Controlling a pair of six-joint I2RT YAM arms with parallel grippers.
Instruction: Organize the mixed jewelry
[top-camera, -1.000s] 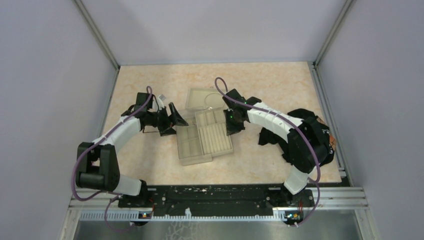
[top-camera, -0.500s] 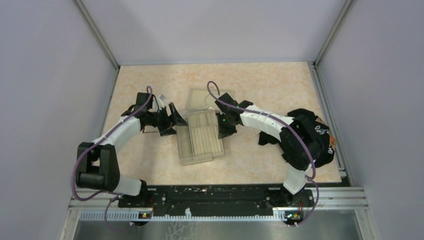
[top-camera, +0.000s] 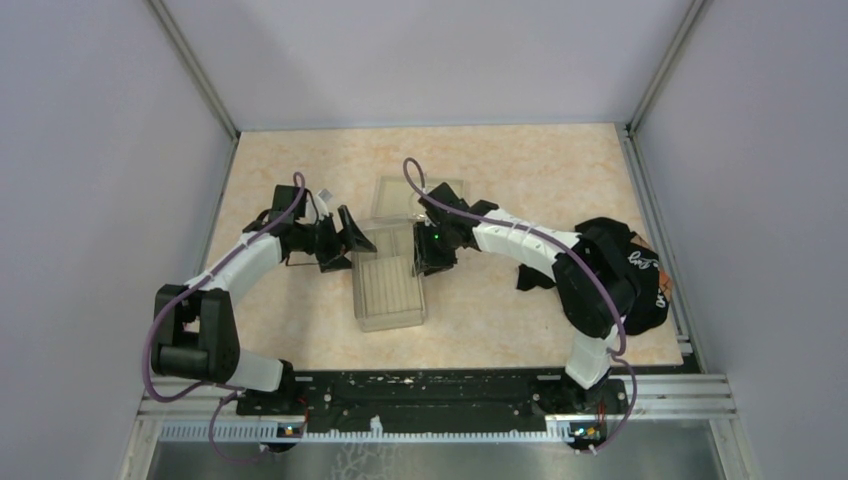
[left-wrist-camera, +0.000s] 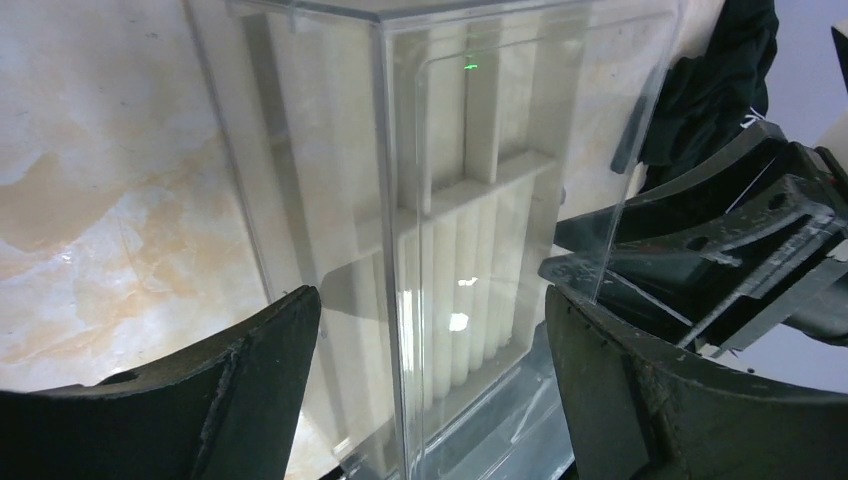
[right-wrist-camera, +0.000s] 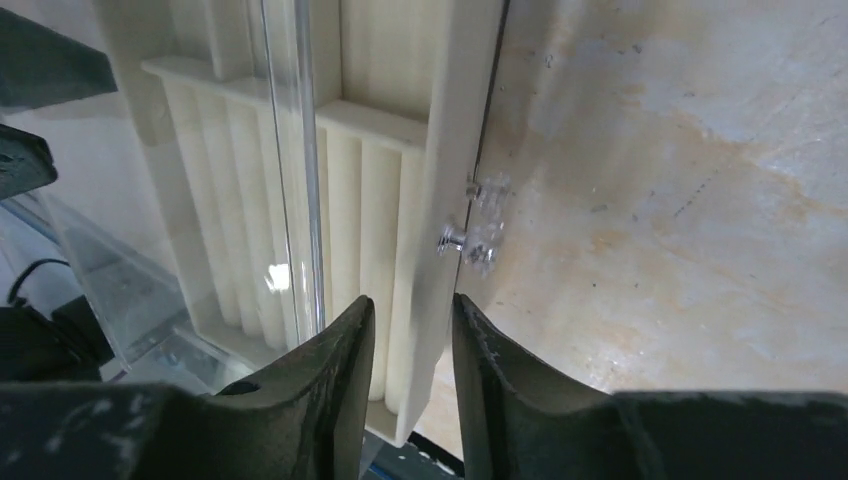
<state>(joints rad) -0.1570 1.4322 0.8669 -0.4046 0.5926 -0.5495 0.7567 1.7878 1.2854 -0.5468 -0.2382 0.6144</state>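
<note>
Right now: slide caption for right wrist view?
Right claw straddles right wall of beige tray, beside clear knob.

Ridged beige tray (top-camera: 388, 280) mid-table, grooves running front to back, stacked on clear tray (top-camera: 392, 318) peeking out in front. Clear plastic wall (left-wrist-camera: 320, 180) upright, ridges seen through it. Tiny clear knob (right-wrist-camera: 478, 228) at tray's edge. Another clear tray (top-camera: 398, 195) just behind. Black cloth (top-camera: 642, 278) bunched far right. Marbled tabletop (top-camera: 530, 170).

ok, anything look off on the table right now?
The ridged beige tray, straddled at its side wall by the right claw, looks half in the clear box: a clear wall cuts across its ridges, so it isn't seated. The black cloth lies bunched beside the right arm.
</note>
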